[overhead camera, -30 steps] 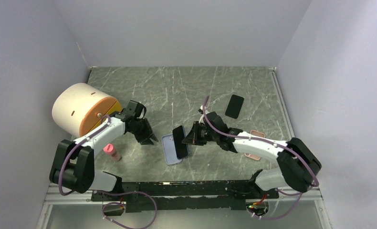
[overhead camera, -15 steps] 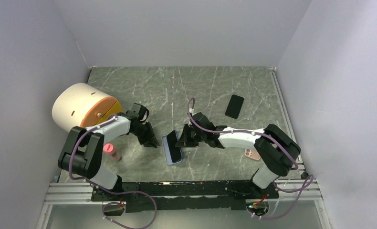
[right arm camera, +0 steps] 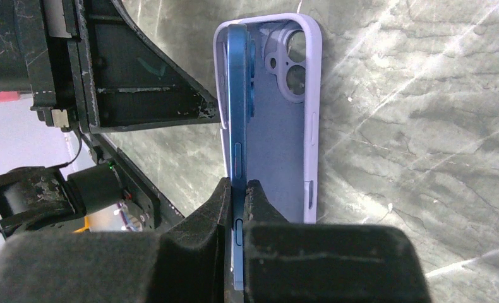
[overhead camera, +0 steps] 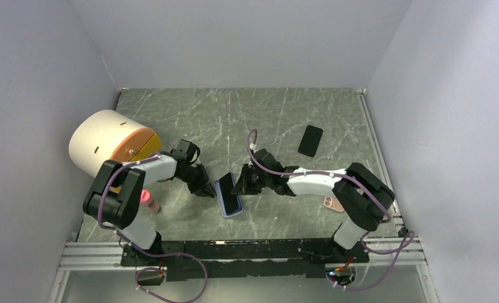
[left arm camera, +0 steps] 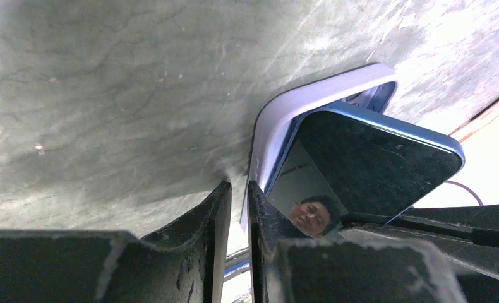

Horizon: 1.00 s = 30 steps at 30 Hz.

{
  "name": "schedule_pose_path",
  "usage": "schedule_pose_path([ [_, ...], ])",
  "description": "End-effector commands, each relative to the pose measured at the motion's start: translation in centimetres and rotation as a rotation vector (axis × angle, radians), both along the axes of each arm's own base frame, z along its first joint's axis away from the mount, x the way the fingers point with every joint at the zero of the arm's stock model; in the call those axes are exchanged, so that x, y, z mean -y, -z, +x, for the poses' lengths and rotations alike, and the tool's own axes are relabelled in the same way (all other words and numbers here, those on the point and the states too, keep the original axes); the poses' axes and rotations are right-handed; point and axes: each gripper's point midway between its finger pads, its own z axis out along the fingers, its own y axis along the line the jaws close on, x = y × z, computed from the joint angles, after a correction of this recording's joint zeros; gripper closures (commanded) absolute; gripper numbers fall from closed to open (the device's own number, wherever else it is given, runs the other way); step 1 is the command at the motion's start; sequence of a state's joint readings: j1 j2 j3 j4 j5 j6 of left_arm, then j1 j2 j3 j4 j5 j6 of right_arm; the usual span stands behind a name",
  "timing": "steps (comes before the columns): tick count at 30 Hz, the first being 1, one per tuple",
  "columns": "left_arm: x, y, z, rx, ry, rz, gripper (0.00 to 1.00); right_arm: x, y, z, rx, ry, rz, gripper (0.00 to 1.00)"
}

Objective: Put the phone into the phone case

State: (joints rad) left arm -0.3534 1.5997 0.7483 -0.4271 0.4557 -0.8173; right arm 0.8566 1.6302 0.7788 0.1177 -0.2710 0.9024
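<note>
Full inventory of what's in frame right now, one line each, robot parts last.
phone: 1, blue, tilted on edge in the lavender case
lavender phone case: 1, lavender, flat on table, near centre
pink phone case: 1, pink, right of centre, partly hidden
black phone or case: 1, black, flat, far right
bottle: 1, pink, left side, in front of drum
drum: 1, white with orange end, far left, on its side
table: 1, green marbled
left tool: 1, black, shut, at lavender case's left edge
right tool: 1, black, shut on phone
</note>
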Motion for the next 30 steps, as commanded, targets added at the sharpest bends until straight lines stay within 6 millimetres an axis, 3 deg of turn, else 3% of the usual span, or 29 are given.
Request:
schedule_pose_path([
  [1,0.6,0.8,-0.4,-0.004,0.018,0.014,0.78,-1.1,-0.3,0.3,0.011,0.000,0.039,1.00],
  [12,-0.8,1.4,-0.9,-0.016,0.028,0.117,0.77,-0.5,1.4,-1.1,0.004,-0.115,-0.019,1.00],
  [18,-1.3,0.7,0.3,0.022,0.003,0.162,0.76,-0.2,1.3,-1.2,-0.034,-0.175,0.012,1.00],
  [25,-3.7,0.7,0.2,0.007,0.008,0.310,0.78,0.0,2.2,-1.5,-0.074,-0.159,0.017,1.00],
  [30,-2.5,1.0,0.5,0.016,0.007,0.245,0.77,0.4,2.6,-1.7,-0.099,-0.142,0.002,1.00],
])
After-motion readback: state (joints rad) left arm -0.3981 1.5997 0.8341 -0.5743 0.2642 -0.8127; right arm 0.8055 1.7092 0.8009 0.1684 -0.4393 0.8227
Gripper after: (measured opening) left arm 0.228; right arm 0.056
